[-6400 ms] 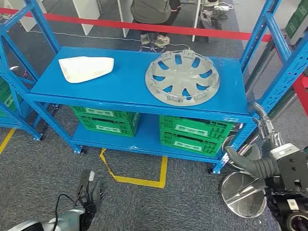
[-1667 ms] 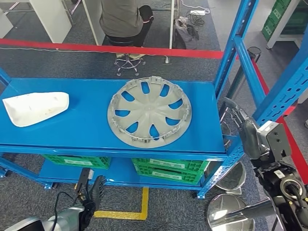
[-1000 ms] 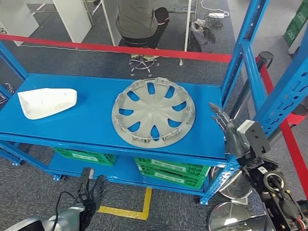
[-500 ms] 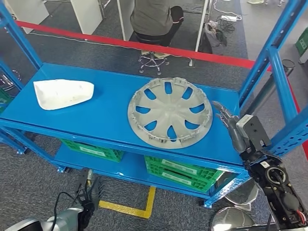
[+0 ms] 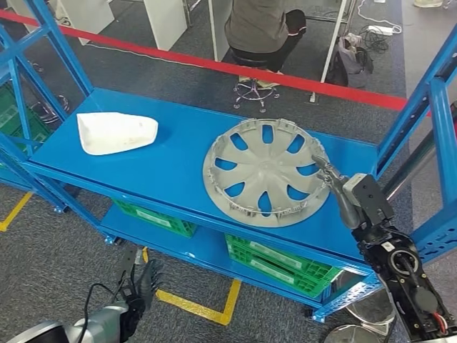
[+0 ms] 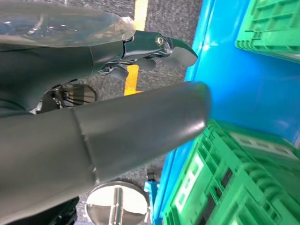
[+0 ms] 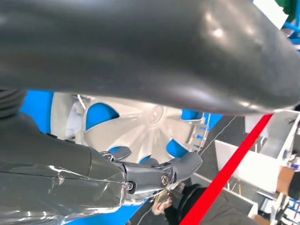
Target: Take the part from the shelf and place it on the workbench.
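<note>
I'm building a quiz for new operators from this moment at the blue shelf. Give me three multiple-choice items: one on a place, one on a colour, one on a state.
1. Where does the round grey plastic wheel cover lie?
A. on the floor
B. on the blue metal shelf's top deck
C. in a crate

2. What colour are the slotted plastic crates on the lower deck?
A. green
B. red
C. white

3. What is the right hand doing?
A. lifting the cover clear
B. hanging by the floor
C. reaching at the cover's rim, fingers apart

Key: 1 B, it lies flat on the top deck; 2 A, they are plainly green; 3 C, the cover rests flat, unlifted.
</note>
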